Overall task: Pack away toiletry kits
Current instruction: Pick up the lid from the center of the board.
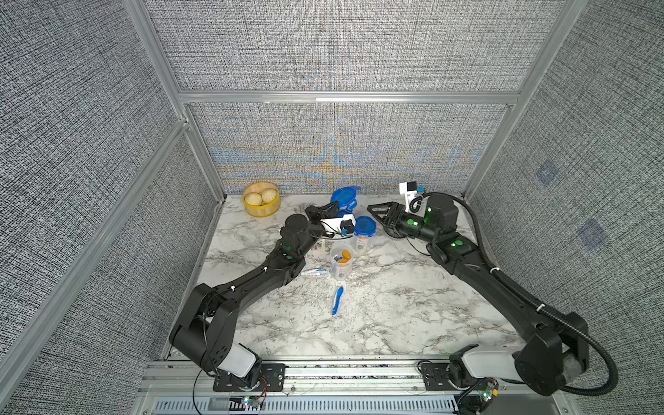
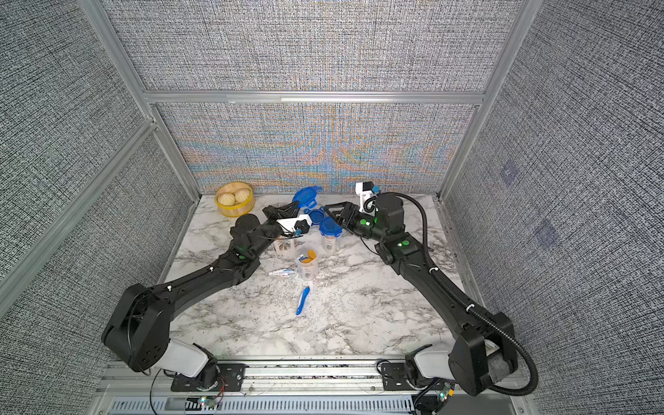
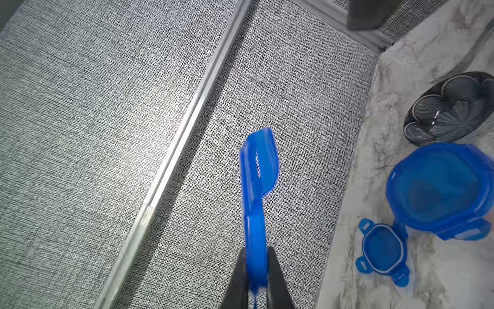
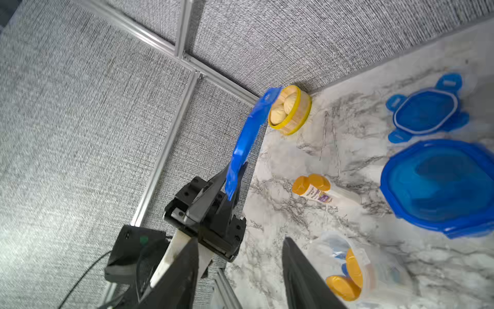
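The left gripper (image 3: 256, 251) pinches a lid (image 3: 258, 171), seen edge-on; the right gripper (image 4: 240, 239) stands spread, empty. The left arm (image 2: 215, 273) half hides one cup (image 2: 284, 246). Marble table (image 1: 395, 305), grey woven walls (image 1: 341, 46).

L arm (image 2: 201, 284) partly hides a cup (image 2: 284, 246); in left wrist view, dish (image 3: 449, 112) & nearest lid (image 3: 438, 187) cut off at edge.
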`<state>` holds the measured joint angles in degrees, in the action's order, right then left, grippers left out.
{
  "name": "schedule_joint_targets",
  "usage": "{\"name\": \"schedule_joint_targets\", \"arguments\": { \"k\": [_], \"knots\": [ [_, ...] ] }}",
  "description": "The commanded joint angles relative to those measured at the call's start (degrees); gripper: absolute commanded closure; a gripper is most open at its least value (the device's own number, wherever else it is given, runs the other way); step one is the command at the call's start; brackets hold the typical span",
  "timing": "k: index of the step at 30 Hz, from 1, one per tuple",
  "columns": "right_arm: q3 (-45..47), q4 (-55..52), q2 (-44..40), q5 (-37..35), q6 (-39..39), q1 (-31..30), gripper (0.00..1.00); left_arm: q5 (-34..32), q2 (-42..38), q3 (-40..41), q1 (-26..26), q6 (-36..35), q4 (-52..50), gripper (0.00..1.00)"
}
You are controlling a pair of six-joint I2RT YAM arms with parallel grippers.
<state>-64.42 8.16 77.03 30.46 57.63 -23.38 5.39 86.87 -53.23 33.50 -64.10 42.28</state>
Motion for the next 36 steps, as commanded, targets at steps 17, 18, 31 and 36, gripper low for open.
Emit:
{"name": "schedule_joint_targets", "arguments": {
  "k": [17,18,31,36],
  "knots": [
    [-3.78,11.36,12.73,0.77,17.17,-0.92,0.6,-4.46,3.91,-1.52,4.3,-9.82,4.41,1.0],
    [-3.69,12.22,12.98,0.43,17.12,-0.95,0.61,-4.5,4.03,-1.52,4.36,-9.98,4.11,1.0],
    [-0.49,14.1,12.21,-2.02,15.97,-1.26,1.0,-7.53,1.64,-0.19,5.01,-2.06,5.08,0.49],
    [4.4,15.08,9.67,1.7,14.54,-0.92,1.0,-8.46,-10.64,4.63,2.54,17.05,-6.23,0.3]
  ]
}}
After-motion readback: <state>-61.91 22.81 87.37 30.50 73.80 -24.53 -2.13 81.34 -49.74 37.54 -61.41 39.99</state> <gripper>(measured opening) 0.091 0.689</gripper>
